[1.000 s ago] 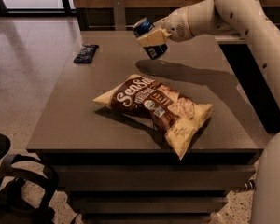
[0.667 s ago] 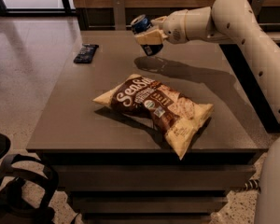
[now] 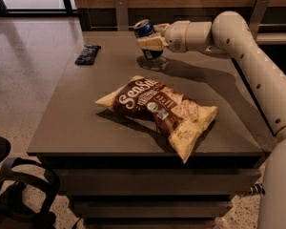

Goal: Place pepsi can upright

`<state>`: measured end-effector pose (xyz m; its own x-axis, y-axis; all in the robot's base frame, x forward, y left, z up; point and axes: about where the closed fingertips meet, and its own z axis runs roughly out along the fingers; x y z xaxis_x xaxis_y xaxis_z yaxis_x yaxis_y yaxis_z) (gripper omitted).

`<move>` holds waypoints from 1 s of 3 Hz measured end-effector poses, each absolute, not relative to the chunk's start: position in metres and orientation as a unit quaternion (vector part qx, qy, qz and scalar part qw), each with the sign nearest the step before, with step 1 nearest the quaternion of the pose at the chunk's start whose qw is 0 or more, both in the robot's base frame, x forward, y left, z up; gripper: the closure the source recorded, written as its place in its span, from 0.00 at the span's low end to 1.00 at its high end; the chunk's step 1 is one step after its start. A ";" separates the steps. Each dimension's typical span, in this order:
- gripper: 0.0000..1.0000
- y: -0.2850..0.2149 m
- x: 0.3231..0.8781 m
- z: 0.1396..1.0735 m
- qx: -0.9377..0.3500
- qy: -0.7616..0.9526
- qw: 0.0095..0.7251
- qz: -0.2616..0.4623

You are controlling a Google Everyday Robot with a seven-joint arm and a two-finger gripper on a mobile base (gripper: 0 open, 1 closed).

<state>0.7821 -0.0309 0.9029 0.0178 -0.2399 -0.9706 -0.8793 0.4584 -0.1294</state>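
**One can, one bag, one bar: the can sits in the gripper behind the chip bag**

There is one of each thing on the table (image 3: 76, 128): one pepsi can (image 3: 144, 29), one chip bag (image 3: 157, 104) and one flat dark snack bar (image 3: 87, 55). One cream arm (image 3: 238, 42) reaches in from the right and ends in one gripper (image 3: 148, 41).

The chip bag lies flat near the middle of the tabletop, its brown printed face up. The snack bar lies well apart from it, behind and to its left, near the table's left edge.

The pepsi can is behind the chip bag, toward the far edge of the table and well apart from the bag. It stands nearly upright, leaning a little, with its silver top showing above the fingers and its dark lower end below them. That lower end is just above its own shadow on the table; whether it touches the surface cannot be told.

The gripper is at the same spot behind the bag. Its jaws are closed around the can's middle, one finger (image 3: 150, 43) crossing the front of the can, so the can is clamped between them.
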 end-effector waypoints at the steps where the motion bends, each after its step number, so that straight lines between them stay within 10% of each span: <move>1: 1.00 -0.033 0.788 0.892 -0.421 0.638 0.571 0.298; 3: 1.00 -0.054 0.796 0.874 -0.380 0.652 0.577 0.313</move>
<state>0.7958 -0.0544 0.8737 -0.0460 -0.1342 -0.9899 -0.8570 0.5145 -0.0299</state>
